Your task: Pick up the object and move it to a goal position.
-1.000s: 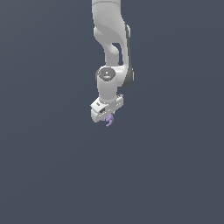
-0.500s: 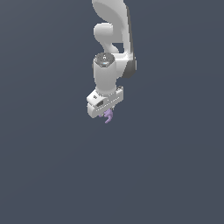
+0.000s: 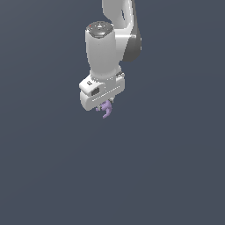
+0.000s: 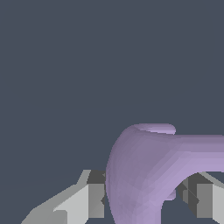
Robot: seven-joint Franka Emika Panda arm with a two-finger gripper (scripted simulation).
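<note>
The object (image 3: 106, 110) is a tiny light-purple piece with curved, hook-like prongs. It hangs from under my white gripper (image 3: 104, 105) in the exterior view, in the air with nothing beneath it. My gripper is shut on it. In the wrist view the object (image 4: 148, 175) fills the space between the two fingers (image 4: 94, 199), close to the camera, one curved prong reaching off to the side. The white arm rises above the gripper in the exterior view.
Only a plain dark grey-blue background shows around the arm in both views. No goal marker, table edge or other object is visible.
The arm has risen and drawn closer to the exterior camera with the object in the gripper. The wrist has hardly turned, so the top of the arm's last link still faces the camera.
</note>
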